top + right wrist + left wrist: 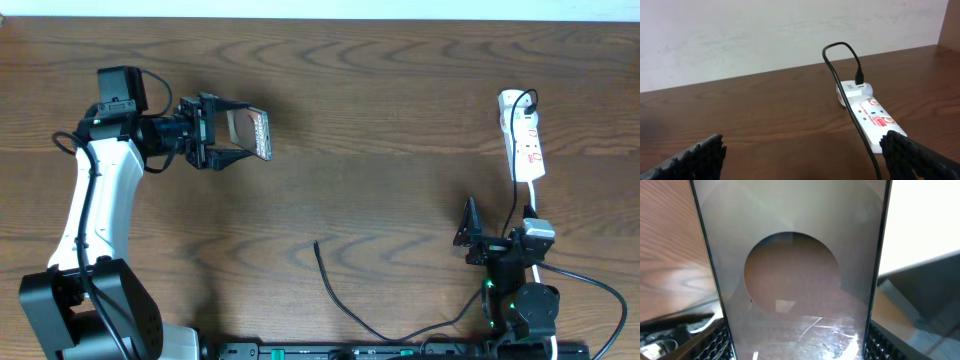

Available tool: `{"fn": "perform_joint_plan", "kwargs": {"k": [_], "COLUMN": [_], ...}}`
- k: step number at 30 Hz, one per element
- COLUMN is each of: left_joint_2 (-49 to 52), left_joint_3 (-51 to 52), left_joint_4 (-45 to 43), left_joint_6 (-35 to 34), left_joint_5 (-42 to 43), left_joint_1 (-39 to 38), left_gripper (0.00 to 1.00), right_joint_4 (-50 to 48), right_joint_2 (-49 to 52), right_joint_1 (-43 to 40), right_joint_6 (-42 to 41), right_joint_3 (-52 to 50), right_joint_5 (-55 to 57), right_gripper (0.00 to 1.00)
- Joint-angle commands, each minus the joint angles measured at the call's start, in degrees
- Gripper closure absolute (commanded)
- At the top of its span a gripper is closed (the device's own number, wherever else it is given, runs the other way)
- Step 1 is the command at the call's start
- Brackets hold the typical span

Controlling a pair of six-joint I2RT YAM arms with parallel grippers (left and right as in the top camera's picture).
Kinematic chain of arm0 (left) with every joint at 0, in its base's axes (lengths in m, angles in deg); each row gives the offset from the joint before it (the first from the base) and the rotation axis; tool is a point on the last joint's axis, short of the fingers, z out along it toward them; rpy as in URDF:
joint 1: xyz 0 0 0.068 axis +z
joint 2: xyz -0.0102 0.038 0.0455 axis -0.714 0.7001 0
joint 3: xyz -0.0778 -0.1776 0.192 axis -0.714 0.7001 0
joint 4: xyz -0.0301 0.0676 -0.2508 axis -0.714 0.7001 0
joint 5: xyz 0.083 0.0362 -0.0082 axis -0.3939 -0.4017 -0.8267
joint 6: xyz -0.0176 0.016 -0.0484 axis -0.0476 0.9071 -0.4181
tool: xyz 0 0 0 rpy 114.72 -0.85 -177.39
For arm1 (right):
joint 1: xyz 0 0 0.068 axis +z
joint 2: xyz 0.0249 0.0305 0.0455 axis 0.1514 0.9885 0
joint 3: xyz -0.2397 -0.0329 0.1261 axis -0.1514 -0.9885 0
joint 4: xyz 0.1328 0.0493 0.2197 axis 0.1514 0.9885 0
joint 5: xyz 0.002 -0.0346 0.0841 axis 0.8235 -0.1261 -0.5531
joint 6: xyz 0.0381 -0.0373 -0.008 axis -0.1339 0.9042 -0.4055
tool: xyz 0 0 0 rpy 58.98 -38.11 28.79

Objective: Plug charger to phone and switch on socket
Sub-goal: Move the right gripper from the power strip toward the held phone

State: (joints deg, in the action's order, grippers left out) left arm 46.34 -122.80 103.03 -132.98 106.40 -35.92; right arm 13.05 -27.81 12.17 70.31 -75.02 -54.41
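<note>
A: Where is the phone?
B: In the left gripper, over the far-left part of the table. The 2 fingers clamp it by its long edges, 1 on each side, and it stands tilted on edge.
A: What does the left wrist camera show?
B: The phone's back fills nearly the whole view, with its dark circle in the middle. A ribbed pad presses against it at each lower corner. The lettering cannot be read there.
A: And the right gripper?
B: It sits low on the right side, well apart from the phone. Its jaws are spread wide and grip nothing. The right wrist camera shows wood, the socket and its black cable between the 2 pads.
A: Where does the charger lie?
B: On the table, between the 2 arms. Its free tip points toward the far side and touches nothing. The cable curves down to the near edge, then runs right toward the right arm's base.
A: The socket?
B: It lies flat on the table at the far right, beyond the right gripper. A black cable enters a white adapter at its far end and trails back along the strip. Whether its switch is on cannot be told.
</note>
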Motion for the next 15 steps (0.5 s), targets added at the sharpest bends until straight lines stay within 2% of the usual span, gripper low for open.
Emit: {"fn": "perform_joint_plan", "kwargs": {"k": [1, 5, 11, 15], "left_joint_2": [-1.7, -1.7, -1.7, -1.7], "left_joint_3": [-0.1, -0.1, -0.1, -0.1], "left_joint_4": [1.5, 3.1, 4.9, 5.0], "left_joint_6": [3.6, 4.6, 5.0, 5.0], "left_joint_5": [-3.7, -8.3, -16.4, -18.5], "left_joint_1": [0.2, 0.2, -0.6, -1.9], "left_gripper": [0.92, 0.93, 0.93, 0.93], "right_joint_4": [0.1, -0.7, -0.2, 4.0], "right_joint_2": [-0.3, -0.3, -0.3, 1.0], "right_joint_1": [0.3, 0.3, 0.3, 0.3], "right_joint_6": [-1.1, -5.7, -5.6, -5.6], "right_joint_3": [0.0, 0.0, 0.8, 6.1], "right_joint_5": [0.4, 0.0, -4.6, -5.5], "right_gripper": [0.01, 0.01, 0.01, 0.01]}}
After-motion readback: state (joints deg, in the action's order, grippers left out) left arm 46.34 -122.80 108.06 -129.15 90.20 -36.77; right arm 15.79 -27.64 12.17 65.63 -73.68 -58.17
